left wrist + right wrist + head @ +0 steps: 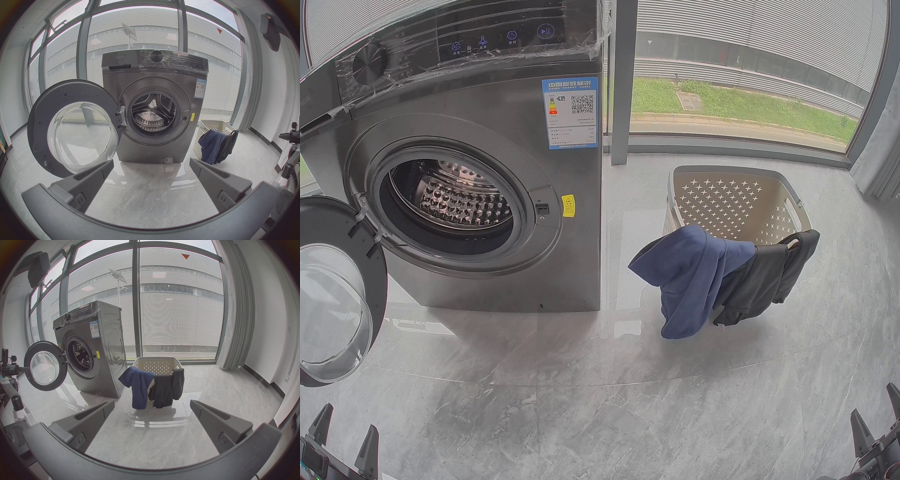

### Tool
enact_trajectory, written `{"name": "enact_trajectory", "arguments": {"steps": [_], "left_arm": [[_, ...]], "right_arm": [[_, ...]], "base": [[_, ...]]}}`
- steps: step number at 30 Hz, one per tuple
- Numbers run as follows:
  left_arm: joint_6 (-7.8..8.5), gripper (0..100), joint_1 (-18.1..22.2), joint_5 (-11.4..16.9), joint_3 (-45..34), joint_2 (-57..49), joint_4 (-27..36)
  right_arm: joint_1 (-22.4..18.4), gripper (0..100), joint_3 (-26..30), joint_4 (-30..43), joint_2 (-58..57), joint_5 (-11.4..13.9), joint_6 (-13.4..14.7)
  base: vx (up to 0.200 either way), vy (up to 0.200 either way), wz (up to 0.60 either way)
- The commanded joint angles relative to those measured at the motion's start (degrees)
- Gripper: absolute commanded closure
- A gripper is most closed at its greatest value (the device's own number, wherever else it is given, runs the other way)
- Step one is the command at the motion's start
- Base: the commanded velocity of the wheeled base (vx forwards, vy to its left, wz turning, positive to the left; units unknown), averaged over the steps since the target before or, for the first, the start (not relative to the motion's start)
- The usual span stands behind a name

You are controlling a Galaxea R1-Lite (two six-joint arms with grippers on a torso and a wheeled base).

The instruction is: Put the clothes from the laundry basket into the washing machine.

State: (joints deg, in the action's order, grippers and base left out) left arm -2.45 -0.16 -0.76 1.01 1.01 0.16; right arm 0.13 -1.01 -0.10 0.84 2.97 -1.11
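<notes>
Found left gripper [349, 417] and right gripper [874, 400] low at near edge, jaws apart, nothing held. Noted blue garment [690, 275] and black garment [762, 275] draped over laundry basket [737, 172] near rim, hiding basket floor. Observed washing machine [487, 112] beyond, door [337, 294] swung open, drum [456, 200] showing bare metal.

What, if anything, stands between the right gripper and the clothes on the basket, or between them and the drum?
Nothing visible. Bare floor lies between the right gripper and the blue garment and black garment draped over the laundry basket. The washing machine door is swung open, leaving the drum unblocked.
</notes>
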Motion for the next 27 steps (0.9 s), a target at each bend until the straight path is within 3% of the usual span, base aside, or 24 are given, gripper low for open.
{"name": "enact_trajectory", "arguments": {"steps": [1, 5, 27], "left_arm": [[-0.01, 0, 0.1, 0.0, -0.8, -0.6, 0.0], [-0.01, 0, 0.0, 0.0, -0.8, -0.6, 0.0], [-0.01, 0, 0.0, 0.0, -0.8, -0.6, 0.0]], "right_arm": [[0.0, 0, 0.9, 0.0, -0.8, 0.0, 0.0], [0.0, 0, 0.9, 0.0, -0.8, 0.0, 0.0], [0.0, 0, 1.0, 0.0, -0.8, 0.0, 0.0]], "base": [[0.0, 0.0, 0.0], [0.0, 0.0, 0.0], [0.0, -0.191, 0.0]]}}
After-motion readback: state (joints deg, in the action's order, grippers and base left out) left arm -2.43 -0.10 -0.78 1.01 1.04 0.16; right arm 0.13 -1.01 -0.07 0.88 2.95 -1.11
